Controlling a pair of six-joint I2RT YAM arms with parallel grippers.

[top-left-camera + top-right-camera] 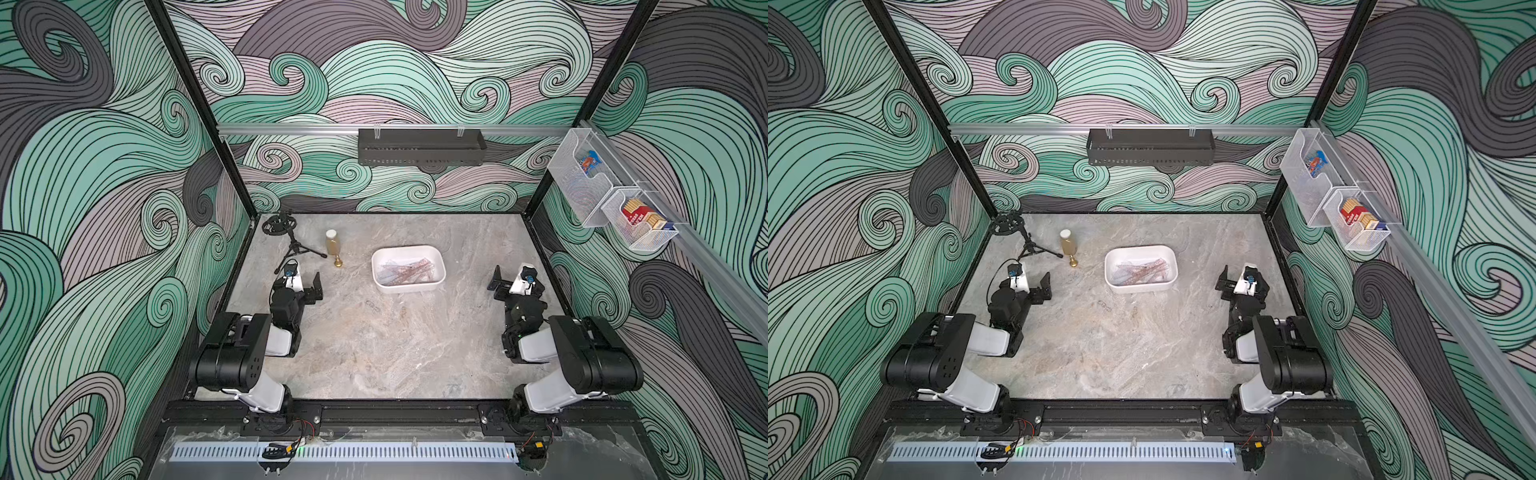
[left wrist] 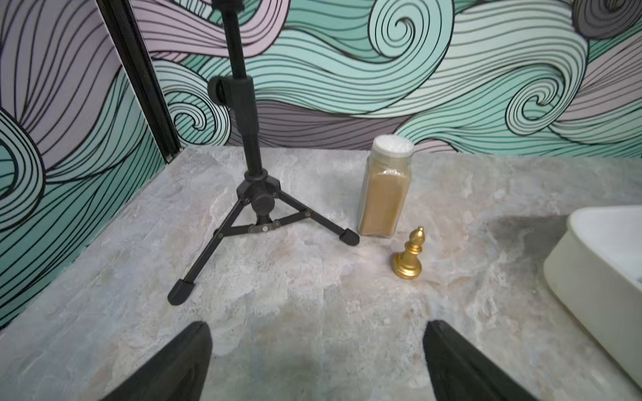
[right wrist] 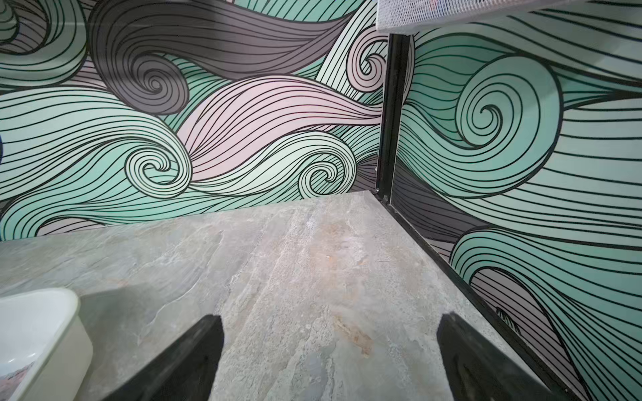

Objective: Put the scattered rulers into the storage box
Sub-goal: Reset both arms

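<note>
The storage box point(image 1: 411, 286) point(image 1: 1140, 289), a shallow white tub, sits on the marble tabletop at middle back. Several thin pinkish-brown and clear rulers point(image 1: 409, 268) point(image 1: 1142, 268) lie piled inside it. My left gripper point(image 1: 305, 282) point(image 1: 1034, 282) rests low at the table's left side, open and empty, well apart from the box. In the left wrist view the gripper point(image 2: 318, 324) spans bare table, with the box wall point(image 2: 597, 264) off to one side. My right gripper point(image 1: 515, 278) point(image 1: 1244, 278) point(image 3: 330, 317) hangs open and empty at the right, near the box corner point(image 3: 45, 333).
A black tripod stand point(image 1: 291, 245) point(image 2: 257, 194), a spice jar point(image 1: 331, 243) point(image 2: 384, 194) and a gold chess piece point(image 1: 339, 262) point(image 2: 408, 258) stand at back left. A black perforated tray point(image 1: 419, 151) and white mesh baskets point(image 1: 598, 187) hang on the walls.
</note>
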